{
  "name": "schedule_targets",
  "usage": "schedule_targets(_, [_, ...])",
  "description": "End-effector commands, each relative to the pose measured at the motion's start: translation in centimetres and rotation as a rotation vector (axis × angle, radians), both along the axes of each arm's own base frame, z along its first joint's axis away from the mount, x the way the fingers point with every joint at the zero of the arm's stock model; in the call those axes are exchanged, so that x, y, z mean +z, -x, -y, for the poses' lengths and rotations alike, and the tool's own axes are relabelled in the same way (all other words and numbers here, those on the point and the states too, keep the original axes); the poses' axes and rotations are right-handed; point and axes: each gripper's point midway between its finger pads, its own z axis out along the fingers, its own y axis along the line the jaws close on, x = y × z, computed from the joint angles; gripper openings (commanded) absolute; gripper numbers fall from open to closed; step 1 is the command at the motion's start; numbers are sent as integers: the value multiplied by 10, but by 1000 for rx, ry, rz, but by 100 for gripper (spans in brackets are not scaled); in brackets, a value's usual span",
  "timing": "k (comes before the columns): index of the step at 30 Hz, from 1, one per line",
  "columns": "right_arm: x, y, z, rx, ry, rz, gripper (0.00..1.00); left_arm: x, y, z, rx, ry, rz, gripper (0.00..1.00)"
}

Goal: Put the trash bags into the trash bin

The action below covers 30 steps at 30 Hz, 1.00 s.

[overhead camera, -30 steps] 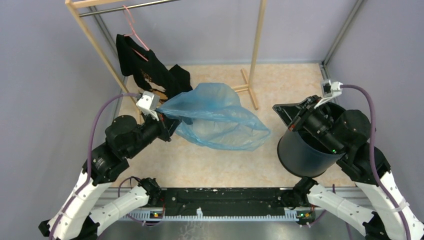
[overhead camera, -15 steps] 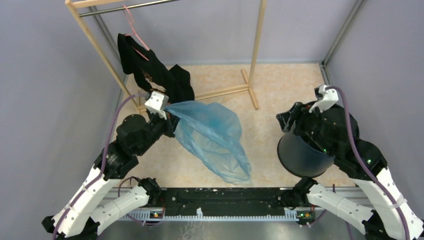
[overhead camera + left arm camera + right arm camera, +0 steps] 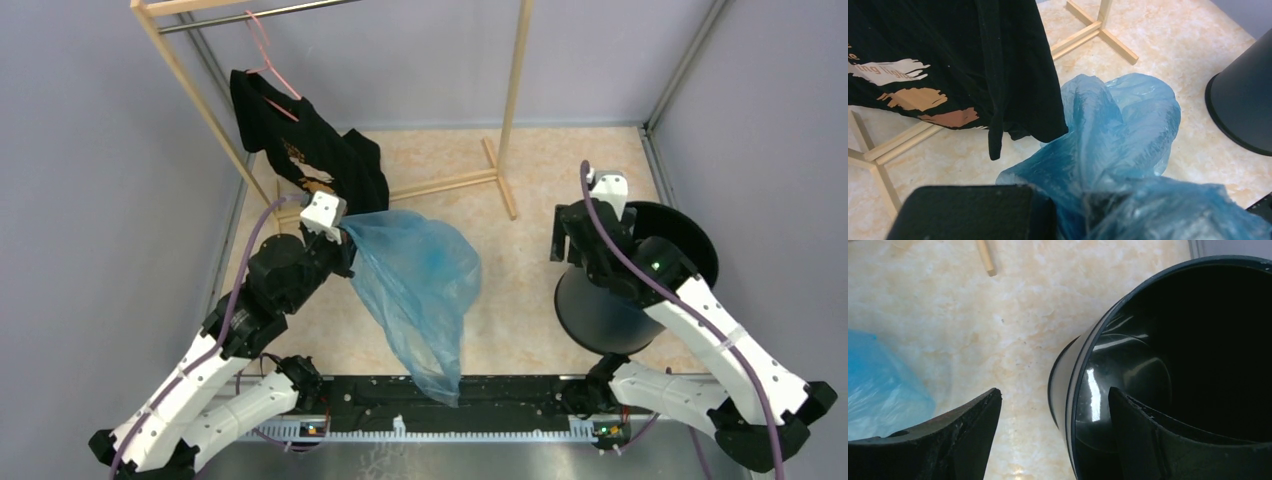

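The light-blue trash bag (image 3: 420, 285) hangs from my left gripper (image 3: 345, 237), which is shut on its bunched top; its loose end droops to the near edge. In the left wrist view the crinkled trash bag (image 3: 1120, 125) fills the space in front of my left gripper (image 3: 1083, 212). The black trash bin (image 3: 600, 310) stands at the right, mouth up. My right gripper (image 3: 566, 232) is open at the bin's left rim. In the right wrist view my right gripper (image 3: 1054, 397) straddles the trash bin (image 3: 1088, 390) wall, one finger inside, one outside, holding nothing.
A black shirt (image 3: 300, 150) on a pink hanger hangs from a wooden rack (image 3: 515, 100) just behind the left gripper; it shows close in the left wrist view (image 3: 973, 60). Grey walls close in left and right. A black rail (image 3: 450, 400) runs along the near edge.
The right gripper has opened and come down to the bin's rim; the bin has stayed standing. The bag's free end dropped and now hangs toward the near edge.
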Motion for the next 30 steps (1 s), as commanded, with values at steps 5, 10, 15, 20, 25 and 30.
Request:
schedule_targets(5, [-12, -3, 4, -26, 31, -4, 55, 20, 16, 1, -27, 105, -18, 0])
schedule_targets(10, [-6, -5, -19, 81, -74, 28, 35, 30, 26, 2, -47, 158, -37, 0])
schedule_targets(15, [2, -10, -55, 233, -174, 41, 16, 43, 34, 4, -73, 197, -52, 0])
schedule_targets(20, [-4, -16, -96, 368, -248, -15, 7, 61, 44, 0, -83, 230, -46, 0])
schedule_targets(25, [-5, -18, -134, 452, -288, -22, 6, 69, 49, -6, -72, 251, -45, 0])
schedule_targets(30, [-6, -16, -174, 524, -279, -38, 7, 77, 51, -6, -77, 269, -39, 0])
